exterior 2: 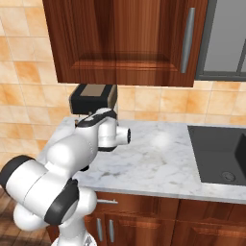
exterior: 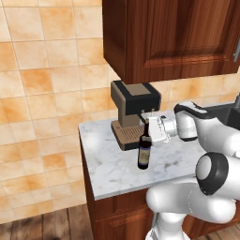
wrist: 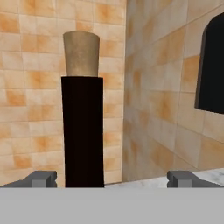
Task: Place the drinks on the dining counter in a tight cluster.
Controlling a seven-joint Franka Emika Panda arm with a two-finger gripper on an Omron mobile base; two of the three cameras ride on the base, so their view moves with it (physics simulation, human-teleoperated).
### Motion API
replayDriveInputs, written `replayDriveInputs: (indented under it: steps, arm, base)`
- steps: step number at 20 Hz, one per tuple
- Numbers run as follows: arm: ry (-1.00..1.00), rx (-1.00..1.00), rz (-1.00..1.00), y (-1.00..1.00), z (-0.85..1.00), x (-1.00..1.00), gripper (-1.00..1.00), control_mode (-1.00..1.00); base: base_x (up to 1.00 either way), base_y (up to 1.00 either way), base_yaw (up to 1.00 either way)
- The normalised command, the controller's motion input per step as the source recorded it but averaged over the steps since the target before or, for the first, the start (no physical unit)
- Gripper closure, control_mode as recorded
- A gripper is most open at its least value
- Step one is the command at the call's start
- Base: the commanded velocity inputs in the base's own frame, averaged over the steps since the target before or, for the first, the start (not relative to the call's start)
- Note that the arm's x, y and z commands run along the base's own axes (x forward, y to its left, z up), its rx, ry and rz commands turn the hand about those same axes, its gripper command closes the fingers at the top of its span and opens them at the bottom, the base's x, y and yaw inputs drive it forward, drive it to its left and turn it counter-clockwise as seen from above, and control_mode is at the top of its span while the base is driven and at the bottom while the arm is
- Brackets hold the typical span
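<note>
Wine bottle (exterior: pixel 144 151) upright on small marble worktop (exterior: pixel 112 168), just in front of coffee machine (exterior: pixel 133 112), i.e. not yet on dining counter. Claw (exterior: pixel 151 129) level w/ bottle neck, jaws spread wide, nothing held. Hand view: corked neck (wrist: pixel 82 127) sits between fingertips (wrist: pixel 41 178) but left of centre. Prob. lining up side grasp on neck.

Dark glossy glass wine bottle (exterior: pixel 144 151) w/ matt cork; veined marble counter (exterior: pixel 117 173).

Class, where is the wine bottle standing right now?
In the left base view the wine bottle stands upright on the small marble counter, just in front of the coffee machine, with the open gripper level with its neck.
</note>
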Motion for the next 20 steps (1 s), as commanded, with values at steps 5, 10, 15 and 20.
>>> replayDriveInputs:
  steps: [5, 10, 15, 20]
  arm:
    - [0.00, 0.00, 0.00, 0.07, -0.06, 0.01, 1.00, -1.00]
    - [0.01, 0.01, 0.00, 0.00, 0.00, -0.01, 1.00, -1.00]
    - [0.01, 0.00, 0.00, -0.03, 0.10, -0.20, 1.00, -1.00]
    - [0.00, 0.00, 0.00, -0.02, 0.22, -0.34, 1.00, -1.00]
  base:
    - [0.00, 0.00, 0.00]
    - [0.00, 0.00, 0.00]
    - [0.00, 0.00, 0.00]
    - [0.00, 0.00, 0.00]
